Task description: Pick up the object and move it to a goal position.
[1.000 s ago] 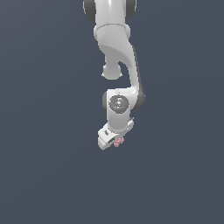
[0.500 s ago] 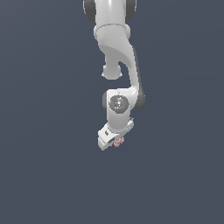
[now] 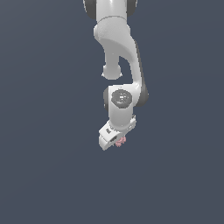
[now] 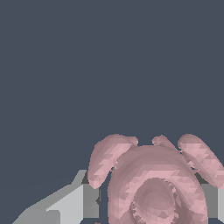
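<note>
A white robot arm [image 3: 118,48] is seen coming down from the 12 o'clock edge of the exterior view. It bends once and ends near the middle of the picture. A round grey joint cap [image 3: 120,98] is seen on the wrist part.

At the low end of the arm, the gripper [image 3: 117,141] is tilted toward 7 o'clock. The object [image 3: 121,141], a small pink lumpy thing, is seen at the tip of the gripper, at about 4 o'clock from the white gripper body. It looks very small next to the arm.

In the wrist view, the object [image 4: 153,183] is seen very close up and looks big. Round pink lobes stick out from it, and a ring shape is seen in its middle. A grey finger [image 4: 89,200] is pressed against one side of it. Another grey finger [image 4: 212,199] is seen on the other side, partly hidden by a lobe. So the gripper [image 4: 151,201] is closed around the object, and the object is held between the two fingers.

Only a plain dark blue-grey background [image 3: 43,131] is seen behind everything. No floor or table edge can be made out, so it cannot be told whether the object is touching anything below it.
</note>
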### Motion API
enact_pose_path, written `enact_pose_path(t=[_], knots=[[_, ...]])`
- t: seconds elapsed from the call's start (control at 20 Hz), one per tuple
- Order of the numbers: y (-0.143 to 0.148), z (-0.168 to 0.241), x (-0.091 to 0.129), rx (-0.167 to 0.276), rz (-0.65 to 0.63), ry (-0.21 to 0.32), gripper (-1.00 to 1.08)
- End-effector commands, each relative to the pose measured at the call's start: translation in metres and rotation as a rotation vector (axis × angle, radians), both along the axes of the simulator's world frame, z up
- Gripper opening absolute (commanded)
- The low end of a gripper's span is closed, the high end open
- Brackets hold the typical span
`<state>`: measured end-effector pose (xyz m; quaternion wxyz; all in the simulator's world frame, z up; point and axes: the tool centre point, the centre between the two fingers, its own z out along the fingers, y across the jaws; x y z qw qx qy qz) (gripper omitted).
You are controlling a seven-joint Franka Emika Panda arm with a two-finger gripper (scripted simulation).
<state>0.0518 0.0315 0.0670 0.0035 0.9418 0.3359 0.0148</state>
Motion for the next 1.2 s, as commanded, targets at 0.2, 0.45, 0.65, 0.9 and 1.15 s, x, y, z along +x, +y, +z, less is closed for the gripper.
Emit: enact_pose_path(t=[0.2, 0.45, 0.65, 0.9, 1.15], knots=[[0.020, 0.069, 0.021, 0.008, 0.037, -0.078, -1.00], [0.046, 0.159, 0.040, 0.019, 0.083, -0.177, -1.00], [0.070, 0.243, 0.048, 0.030, 0.126, -0.267, -1.00], [0.093, 0.331, 0.047, 0.041, 0.169, -0.361, -1.00], [0.108, 0.392, 0.042, 0.049, 0.199, -0.426, -1.00]])
